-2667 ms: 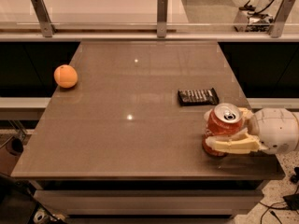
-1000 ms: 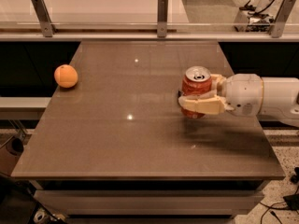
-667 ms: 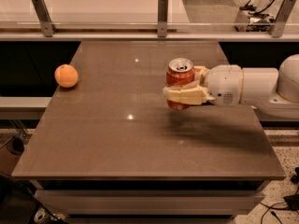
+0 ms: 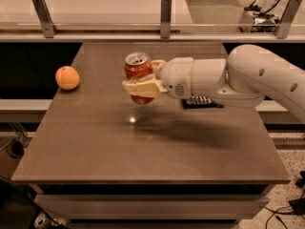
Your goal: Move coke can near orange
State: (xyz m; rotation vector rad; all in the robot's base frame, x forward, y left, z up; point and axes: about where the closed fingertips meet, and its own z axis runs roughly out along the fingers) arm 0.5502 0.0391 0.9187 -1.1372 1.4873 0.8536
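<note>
The coke can [image 4: 137, 72] is a red can with a silver top, held upright above the middle of the brown table [image 4: 95, 137]. My gripper [image 4: 141, 80] is shut on the coke can, with cream fingers [image 4: 141, 88] wrapped around its body. The white arm reaches in from the right. The orange [image 4: 67, 78] rests on the table near the left edge, well to the left of the can and apart from it.
A flat dark snack bar [image 4: 201, 101] lies on the table under the arm, partly hidden by it. A glass rail with metal posts [image 4: 166, 16] runs along the far edge. The floor drops away off the left and front edges.
My gripper has lifted the coke can from the table's right front and carried it leftward across the table toward the orange. The orange and snack bar have not moved.
</note>
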